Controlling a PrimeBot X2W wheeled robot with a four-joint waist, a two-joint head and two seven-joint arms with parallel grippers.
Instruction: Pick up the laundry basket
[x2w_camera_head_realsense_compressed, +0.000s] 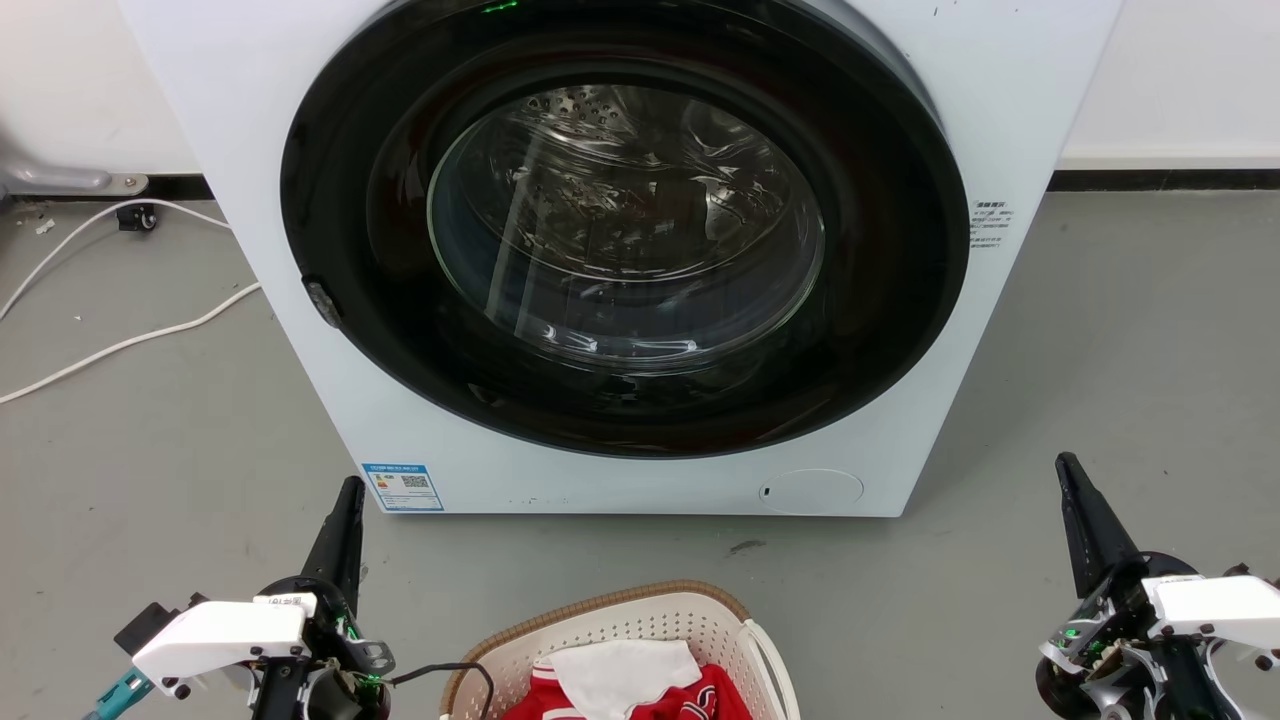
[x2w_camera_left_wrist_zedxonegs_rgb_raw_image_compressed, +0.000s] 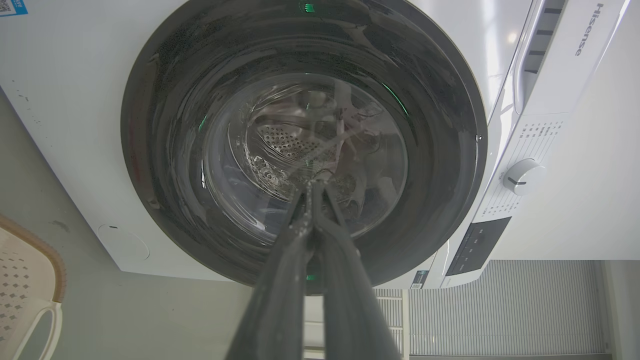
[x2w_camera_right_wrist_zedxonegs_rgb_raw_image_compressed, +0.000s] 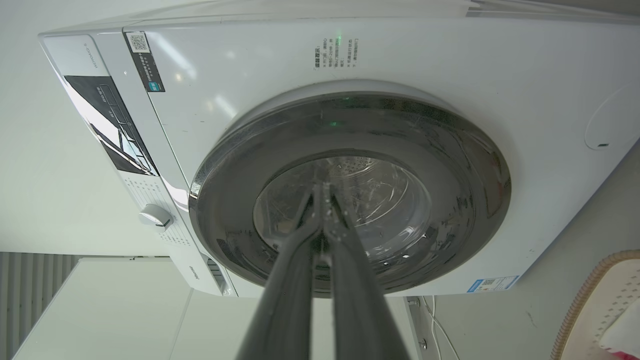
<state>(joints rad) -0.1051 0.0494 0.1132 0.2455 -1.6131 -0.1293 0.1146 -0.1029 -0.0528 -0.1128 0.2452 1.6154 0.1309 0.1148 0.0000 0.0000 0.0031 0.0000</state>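
A: Well, where is the laundry basket (x2w_camera_head_realsense_compressed: 640, 598) now?

B: It stands on the grey floor (x2w_camera_head_realsense_compressed: 150, 480), just in front of the washing machine (x2w_camera_head_realsense_compressed: 250, 150) and between the two arms. It is nearer to the left gripper (x2w_camera_head_realsense_compressed: 350, 495) than to the right gripper (x2w_camera_head_realsense_compressed: 1068, 470). Neither one touches it.

A: And the fingers, how are they?

B: On both grippers the two dark fingers are pressed together, with nothing between them. They point forward toward the machine door.

A: How do you think the basket will handle?

B: I believe it is light. The walls are thin plastic with many holes, so they are stiff but may bend a little under a hard squeeze. Inside I see a red garment (x2w_camera_head_realsense_compressed: 700, 700) and a white cloth (x2w_camera_head_realsense_compressed: 620, 668). They are soft and add little weight, I suppose.

A: Where should one take hold?

B: I would take the white side handle (x2w_camera_head_realsense_compressed: 775, 650). It is a loop, and a finger can pass under it. The opposite side is cut off at the edge of the head view, so I cannot tell how its handle lies. The brown rim is also possible, but smooth plastic could slip. Lifting with both arms should keep the basket level, so that the clothes stay inside.
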